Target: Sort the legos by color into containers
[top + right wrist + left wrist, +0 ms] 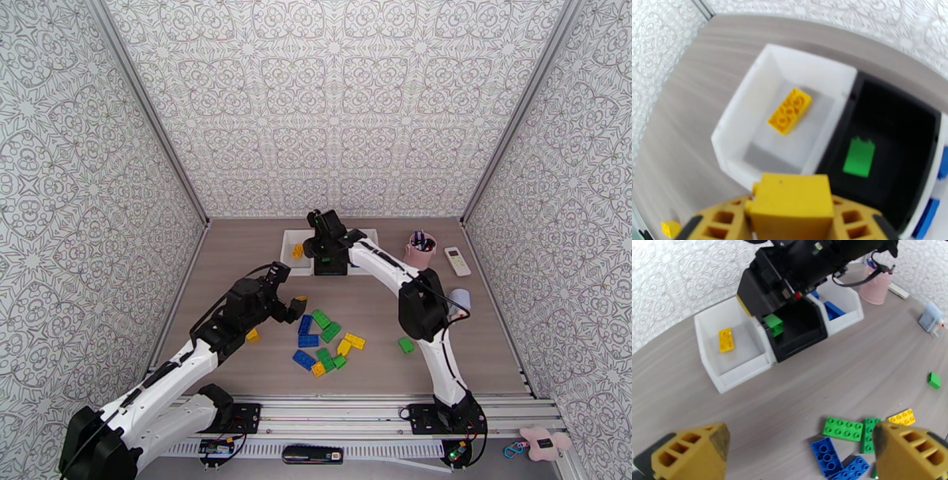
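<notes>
My right gripper (320, 239) (790, 215) hangs over the containers, shut on a yellow lego (790, 201). Below it a white bin (746, 102) (288, 234) holds one yellow brick (789, 109). The black bin (888, 106) (802, 344) beside it holds a green brick (859, 156) (773, 325). A second white bin (851, 305) on the right holds blue bricks (833, 309). My left gripper (288, 304) (798, 453) is open and holds nothing, hovering at the left of the loose pile of legos (324, 343) in yellow, green and blue.
One green brick (406, 344) (934, 380) lies apart to the right, and a yellow one (252, 335) beside my left arm. A pink cup with pens (419, 249) (879, 287) and a white remote (457, 260) stand at the back right. Patterned walls enclose three sides.
</notes>
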